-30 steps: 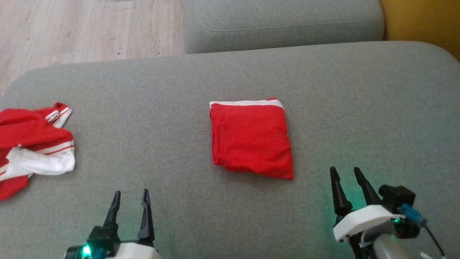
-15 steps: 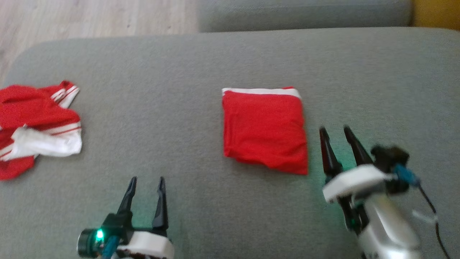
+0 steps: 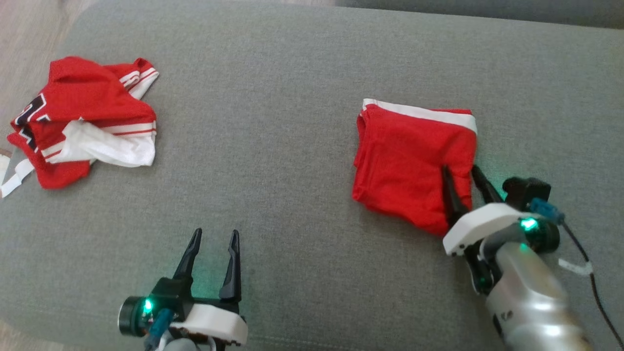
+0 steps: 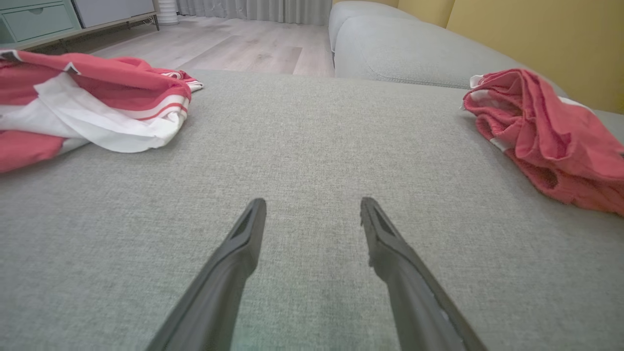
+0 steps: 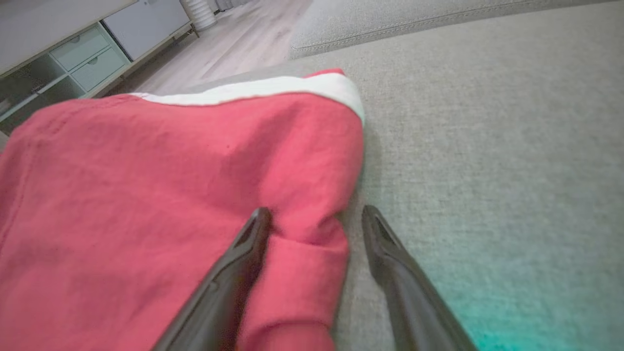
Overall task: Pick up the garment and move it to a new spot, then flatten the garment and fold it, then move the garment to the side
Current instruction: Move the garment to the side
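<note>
A folded red garment (image 3: 404,156) with a white band along its far edge lies on the grey cushion (image 3: 273,146), right of centre. My right gripper (image 3: 459,169) stands open at its near right edge. One finger rests on the cloth, the other beside it, and a raised fold of red cloth (image 5: 302,253) sits between them (image 5: 316,212). A crumpled red jersey (image 3: 92,105) with striped white trim and black letters lies at the far left. My left gripper (image 3: 216,233) is open over bare cushion (image 4: 312,202), with the jersey (image 4: 87,102) and folded garment (image 4: 546,131) to either side.
Wood floor (image 3: 29,29) borders the cushion's far left corner. A second grey cushion (image 4: 414,53) and a yellow wall (image 4: 536,34) lie beyond. A low cabinet with drawers (image 5: 87,53) stands across the floor. A white strip (image 3: 12,180) lies at the left edge.
The camera has tilted down and turned. My right gripper has moved forward onto the folded garment's right edge and bunched a fold of cloth between its fingers. The left gripper has stayed open.
</note>
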